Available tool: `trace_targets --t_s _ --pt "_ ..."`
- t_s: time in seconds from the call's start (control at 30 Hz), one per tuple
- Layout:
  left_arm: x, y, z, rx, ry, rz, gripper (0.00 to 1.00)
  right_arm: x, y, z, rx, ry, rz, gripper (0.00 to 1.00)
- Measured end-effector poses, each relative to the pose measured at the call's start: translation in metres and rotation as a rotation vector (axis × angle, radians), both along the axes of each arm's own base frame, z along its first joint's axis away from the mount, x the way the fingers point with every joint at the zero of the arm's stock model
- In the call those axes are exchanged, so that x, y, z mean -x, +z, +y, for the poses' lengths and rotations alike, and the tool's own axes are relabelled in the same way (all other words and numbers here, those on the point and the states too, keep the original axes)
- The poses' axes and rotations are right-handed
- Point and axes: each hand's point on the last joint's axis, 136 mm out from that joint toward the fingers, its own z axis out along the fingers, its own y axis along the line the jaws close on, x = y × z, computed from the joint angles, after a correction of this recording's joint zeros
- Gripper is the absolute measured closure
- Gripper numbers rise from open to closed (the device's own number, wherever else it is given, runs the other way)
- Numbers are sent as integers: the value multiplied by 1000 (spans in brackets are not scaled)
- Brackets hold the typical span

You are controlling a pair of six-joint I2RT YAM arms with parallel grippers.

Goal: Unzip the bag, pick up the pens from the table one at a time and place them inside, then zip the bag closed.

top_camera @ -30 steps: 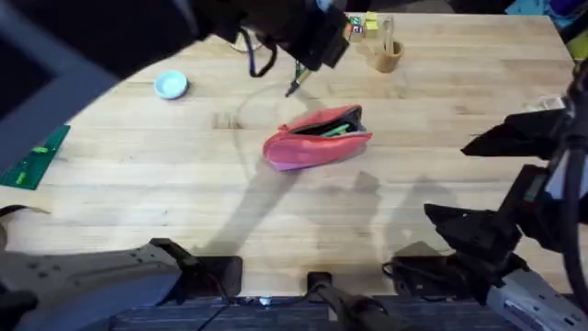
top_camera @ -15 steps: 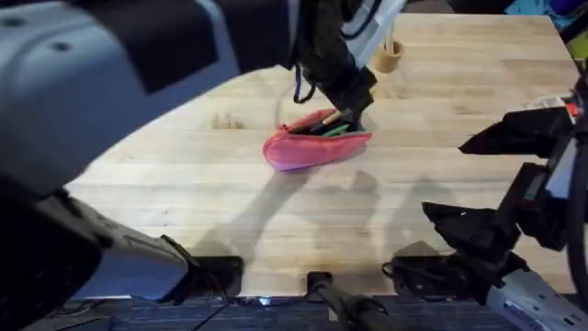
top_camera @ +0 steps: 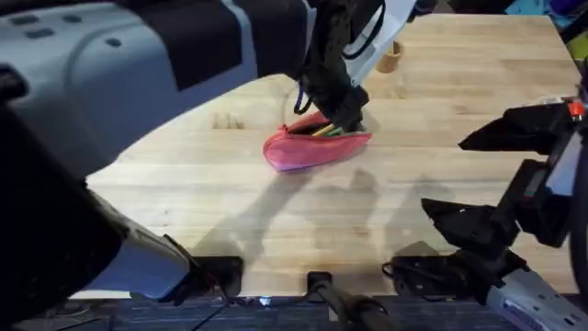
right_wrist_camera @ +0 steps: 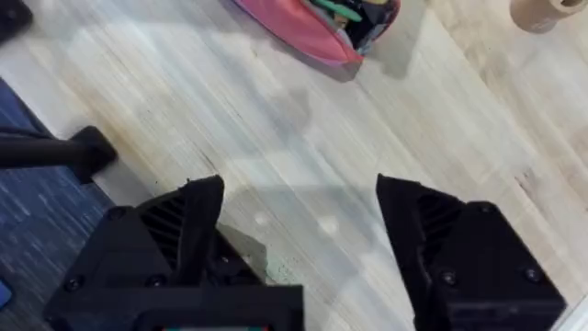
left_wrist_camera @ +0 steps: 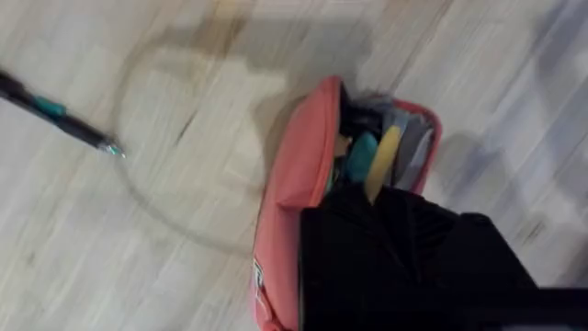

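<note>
The coral-pink bag (top_camera: pixel 312 147) lies mid-table with its zipper open and its dark lining showing. My left gripper (top_camera: pixel 347 115) is down at the bag's open right end. In the left wrist view the bag (left_wrist_camera: pixel 289 184) gapes, with a slim yellow piece (left_wrist_camera: pixel 384 161) and a teal one (left_wrist_camera: pixel 360 158) inside, right in front of my left gripper (left_wrist_camera: pixel 386 221). A black pen (left_wrist_camera: pixel 55 115) with a teal band lies on the table (top_camera: pixel 441 92) a short way from the bag. My right gripper (top_camera: pixel 478 179) hangs open and empty at the right, well away from the bag (right_wrist_camera: pixel 303 32).
A tan cup (top_camera: pixel 390 57) stands behind the bag near the far edge, and it is also in the right wrist view (right_wrist_camera: pixel 542 11). The left arm looms large and blurred over the left half of the table. Bare wood lies between the bag and the right gripper (right_wrist_camera: pixel 303 230).
The left arm swung in from beyond the bag and came down onto its open mouth. The right arm and the bag stayed put.
</note>
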Motion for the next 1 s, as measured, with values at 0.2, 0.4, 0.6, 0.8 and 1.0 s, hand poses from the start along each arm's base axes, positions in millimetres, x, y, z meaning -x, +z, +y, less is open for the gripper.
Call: trace_targets --t_s 0.2,0.4,0.6,0.8,1.0 --pt "9 -37 14 -122 0 91 958 0 0 0 0 0 0 5" --pt "8 -59 24 -201 4 118 955 0 0 0 0 0 0 5" --pt "7 -59 25 -211 2 111 858 0 0 0 0 0 0 6" --pt "6 -58 27 -226 -1 99 49 0 0 0 0 0 0 6" --pt "5 -58 28 -230 0 95 6 0 0 0 0 0 0 6"
